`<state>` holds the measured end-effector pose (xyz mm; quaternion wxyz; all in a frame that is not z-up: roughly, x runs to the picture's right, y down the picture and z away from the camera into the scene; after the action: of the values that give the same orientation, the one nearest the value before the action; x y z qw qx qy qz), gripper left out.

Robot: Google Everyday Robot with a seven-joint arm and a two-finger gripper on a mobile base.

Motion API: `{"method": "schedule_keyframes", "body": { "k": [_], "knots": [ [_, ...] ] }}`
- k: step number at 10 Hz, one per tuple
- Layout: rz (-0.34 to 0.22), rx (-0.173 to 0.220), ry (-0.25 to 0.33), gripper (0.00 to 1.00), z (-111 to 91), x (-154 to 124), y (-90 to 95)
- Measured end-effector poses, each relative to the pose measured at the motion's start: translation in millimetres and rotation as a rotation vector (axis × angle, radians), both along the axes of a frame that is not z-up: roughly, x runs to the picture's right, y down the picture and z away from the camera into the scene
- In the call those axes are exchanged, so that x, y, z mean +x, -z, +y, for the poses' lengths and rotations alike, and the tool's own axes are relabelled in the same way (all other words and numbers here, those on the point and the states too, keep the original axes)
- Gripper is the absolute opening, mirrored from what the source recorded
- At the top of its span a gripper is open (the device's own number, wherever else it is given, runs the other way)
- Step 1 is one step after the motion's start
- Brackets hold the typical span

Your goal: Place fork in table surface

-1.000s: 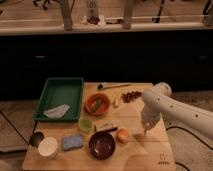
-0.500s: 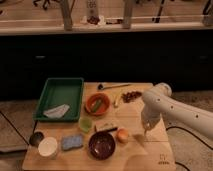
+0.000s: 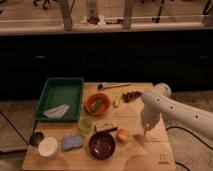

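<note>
The gripper (image 3: 144, 128) pointed down over the table surface (image 3: 150, 156), at 2 o'clock from the brown bowl (image 3: 102, 145). The thin sliver at its tip was possibly the fork (image 3: 145, 133); its grip could not be told.

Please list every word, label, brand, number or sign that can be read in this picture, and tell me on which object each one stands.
No text can be read in this view.
Small dark logo near the front right corner of the table surface: too blurred to read.
Gripper, low over the table surface to the right of the dark bowl: no marking can be made out on it.
</note>
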<state>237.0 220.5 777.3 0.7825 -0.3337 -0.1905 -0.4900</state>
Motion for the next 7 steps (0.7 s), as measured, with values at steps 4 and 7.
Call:
{"method": "schedule_keyframes", "body": {
  "k": [4,7],
  "knots": [
    [0.001,-0.005,0.004,0.80,1.7,0.0,-1.9],
    [0.000,-0.009,0.003,0.80,3.3,1.0,-2.2]
  ]
}}
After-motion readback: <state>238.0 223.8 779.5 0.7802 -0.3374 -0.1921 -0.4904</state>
